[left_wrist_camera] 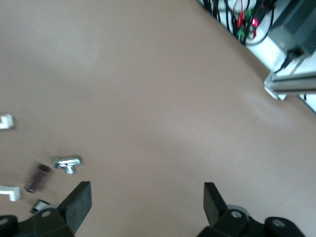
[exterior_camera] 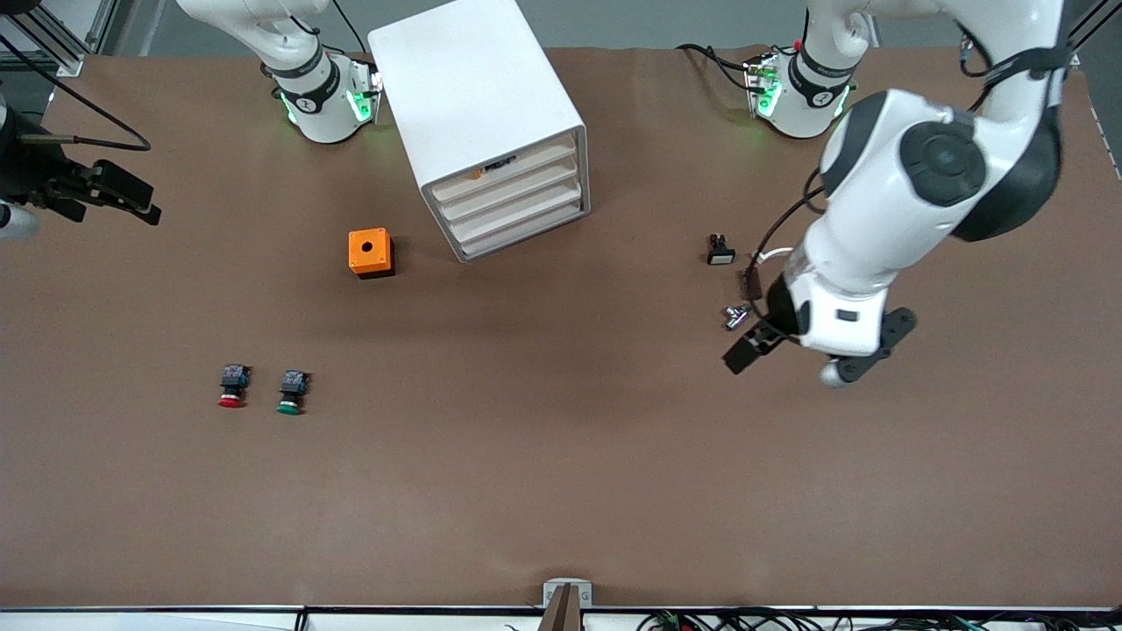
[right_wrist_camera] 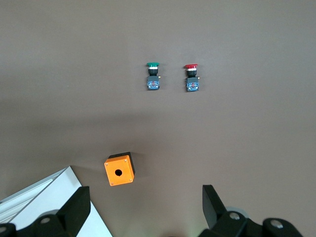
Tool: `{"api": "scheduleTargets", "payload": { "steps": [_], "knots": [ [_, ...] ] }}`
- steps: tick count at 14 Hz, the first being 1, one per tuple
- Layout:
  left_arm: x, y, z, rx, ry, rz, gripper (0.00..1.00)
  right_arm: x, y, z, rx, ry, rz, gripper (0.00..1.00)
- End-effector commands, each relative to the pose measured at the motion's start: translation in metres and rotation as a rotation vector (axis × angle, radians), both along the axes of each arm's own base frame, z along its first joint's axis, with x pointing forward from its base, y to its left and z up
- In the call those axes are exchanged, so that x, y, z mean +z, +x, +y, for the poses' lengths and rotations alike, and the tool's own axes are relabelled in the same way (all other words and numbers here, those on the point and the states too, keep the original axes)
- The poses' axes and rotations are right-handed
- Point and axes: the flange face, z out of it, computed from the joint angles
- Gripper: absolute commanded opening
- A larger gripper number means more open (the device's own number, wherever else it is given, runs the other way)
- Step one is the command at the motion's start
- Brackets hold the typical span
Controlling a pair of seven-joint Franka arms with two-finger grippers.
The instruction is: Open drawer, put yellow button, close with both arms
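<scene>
The white cabinet [exterior_camera: 478,96] stands near the robots' bases, and its corner shows in the right wrist view [right_wrist_camera: 34,210]. The top drawer [exterior_camera: 517,175] has its front about level with the three below. The yellow button [exterior_camera: 478,173] lies inside it, with its orange cap and dark body showing over the drawer front. My left gripper [exterior_camera: 793,364] is open and empty, high over the table near the small parts. My right gripper [right_wrist_camera: 145,207] is open and empty, high over the table. It shows partly at the edge of the front view [exterior_camera: 101,197].
An orange box [exterior_camera: 370,252] with a hole stands beside the cabinet [right_wrist_camera: 119,170]. A red button [exterior_camera: 231,386] and a green button [exterior_camera: 292,392] lie nearer the front camera. A white-capped part [exterior_camera: 720,250], a brown cylinder [exterior_camera: 751,282] and a silver piece [exterior_camera: 736,314] lie by the left gripper.
</scene>
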Motion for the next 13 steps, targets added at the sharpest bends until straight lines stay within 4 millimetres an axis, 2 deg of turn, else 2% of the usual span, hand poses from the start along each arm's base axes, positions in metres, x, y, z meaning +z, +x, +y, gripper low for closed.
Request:
{"api": "scheduleTargets", "payload": {
  "steps": [1,4,8,12,13],
  "knots": [
    [0.026,-0.002,0.039,-0.028,0.033,-0.022,1.00,0.007,0.000,0.001,0.010,-0.015,-0.012,1.00],
    [0.046,-0.008,0.085,-0.085,0.070,0.009,1.00,0.007,0.000,0.000,0.008,-0.015,-0.014,1.00],
    [0.079,-0.029,0.147,-0.224,0.116,0.051,1.00,0.007,0.000,0.000,0.008,-0.015,-0.012,1.00],
    [0.101,-0.049,0.192,-0.358,0.125,0.083,1.00,0.007,0.000,0.001,0.011,-0.015,-0.012,1.00],
    [0.103,-0.053,0.202,-0.459,0.133,0.090,1.00,0.007,0.000,0.001,0.011,-0.015,-0.014,1.00]
  ]
}}
